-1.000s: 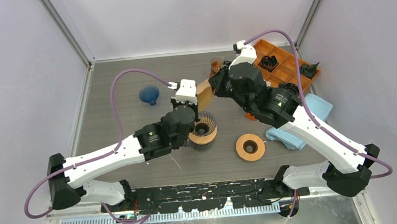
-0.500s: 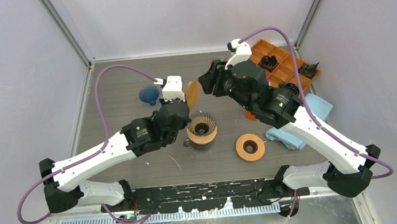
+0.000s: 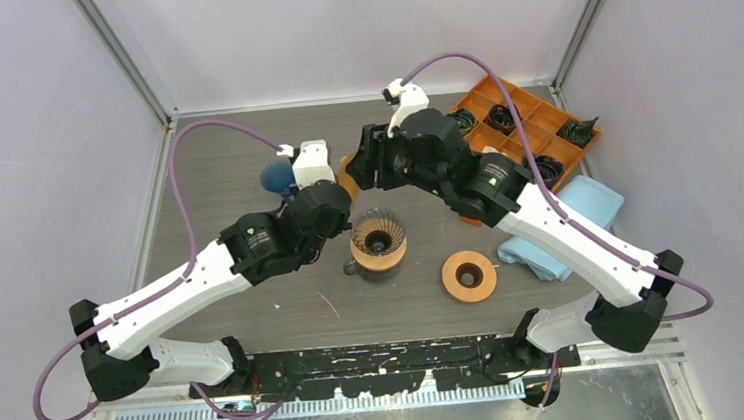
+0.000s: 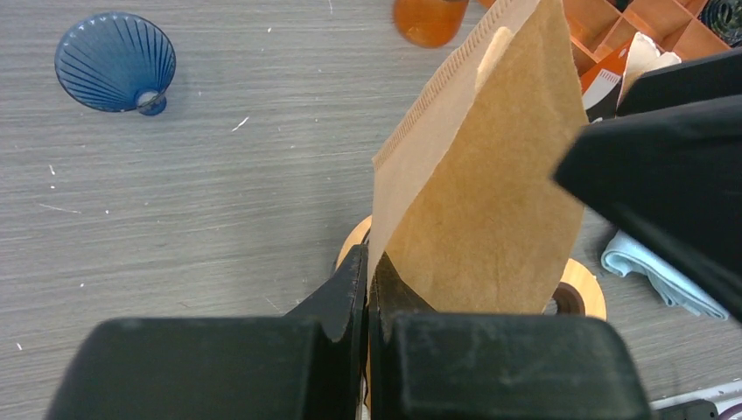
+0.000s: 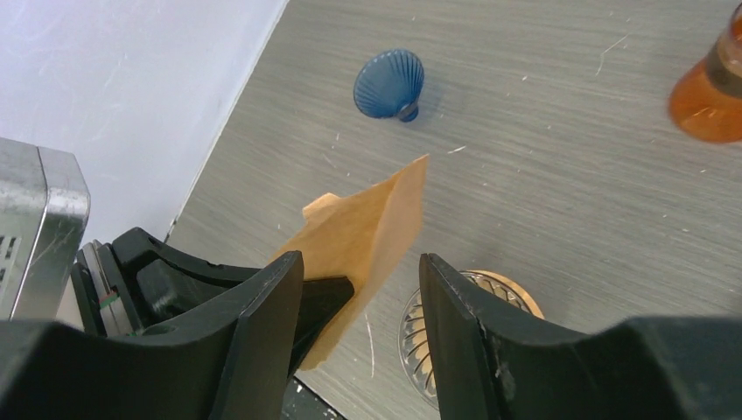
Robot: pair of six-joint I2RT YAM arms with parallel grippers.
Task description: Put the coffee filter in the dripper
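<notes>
Over grey tabletop (image 3: 225,171), your left gripper (image 4: 367,262) is pinching the coffee filter (image 4: 481,201), eleven o'clock of the dripper (image 3: 378,240); right gripper (image 5: 360,262) is gaping beside it.

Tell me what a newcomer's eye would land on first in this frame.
The brown coffee filter stands out most, pinched upright in the left gripper above the middle of the table. The right gripper is open close beside it. Just nearer the arms sits the empty dripper with its brown collar, and the orange tray brightens the far right corner.
</notes>
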